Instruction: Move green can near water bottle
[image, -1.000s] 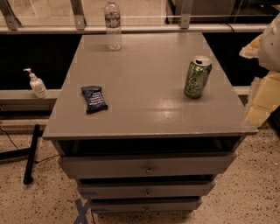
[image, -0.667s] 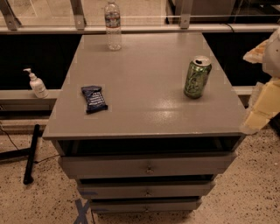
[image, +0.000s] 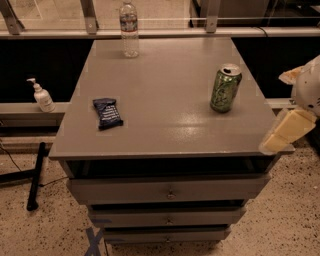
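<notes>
Left of the table (image: 165, 125), on a low ledge apart from it, stands a white pump dispenser (image: 42, 96). On the table's left part a dark blue snack packet (image: 108, 113) lies flat, near the left edge and toward the front. At the table's far edge, left of the middle, the water bottle (image: 129, 29) stands upright. The green can (image: 225, 88) stands upright on the table's right part, near the right edge and well apart from the bottle. Only bare grey top lies between the two, and the packet sits off to the side of that stretch. Off the table's right front corner is the gripper (image: 295, 112), near the can but not touching it. It has hold of nothing that shows; it is fully open.
</notes>
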